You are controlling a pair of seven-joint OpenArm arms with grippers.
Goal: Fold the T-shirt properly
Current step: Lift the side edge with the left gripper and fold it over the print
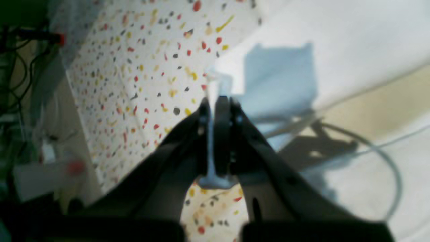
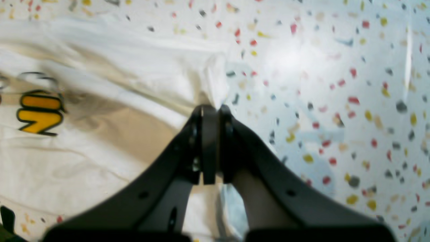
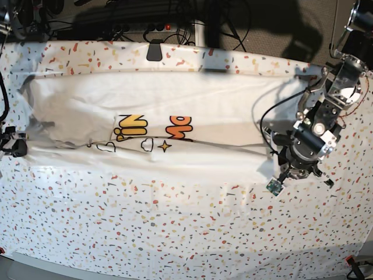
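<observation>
- Left gripper (image 1: pixel 215 101), left wrist view: jaws drawn together on a thin white fold of the T-shirt (image 1: pixel 336 40); the pinched cloth shows as a pale strip between the jaws. The garment fills the 1 to 4 o'clock part of this view, and the speckled tabletop (image 1: pixel 134 84) lies from 9 to 12 o'clock. A thin grey cable (image 1: pixel 386 151) loops across the cloth at 4 o'clock.
- Right gripper (image 2: pixel 211 109), right wrist view: jaws pressed together on a bunched white edge of the T-shirt (image 2: pixel 100 134), which rises as a small peak just above the tips at 12 o'clock. The garment spreads from 7 to 11 o'clock; a yellow printed letter (image 2: pixel 40 111) sits at 9 o'clock. Bare tabletop (image 2: pixel 336 101) occupies 12 to 5 o'clock.
- Base view: the T-shirt (image 3: pixel 175 99) lies stretched in a long band across the upper half of the tabletop (image 3: pixel 175 233), its yellow and orange lettering (image 3: pixel 157 127) near centre. The left gripper (image 3: pixel 285 175) meets the cloth's end at 3 o'clock. The right gripper (image 3: pixel 14 146) is at 9 o'clock, at the cloth's opposite end, mostly cut off by the frame edge.
</observation>
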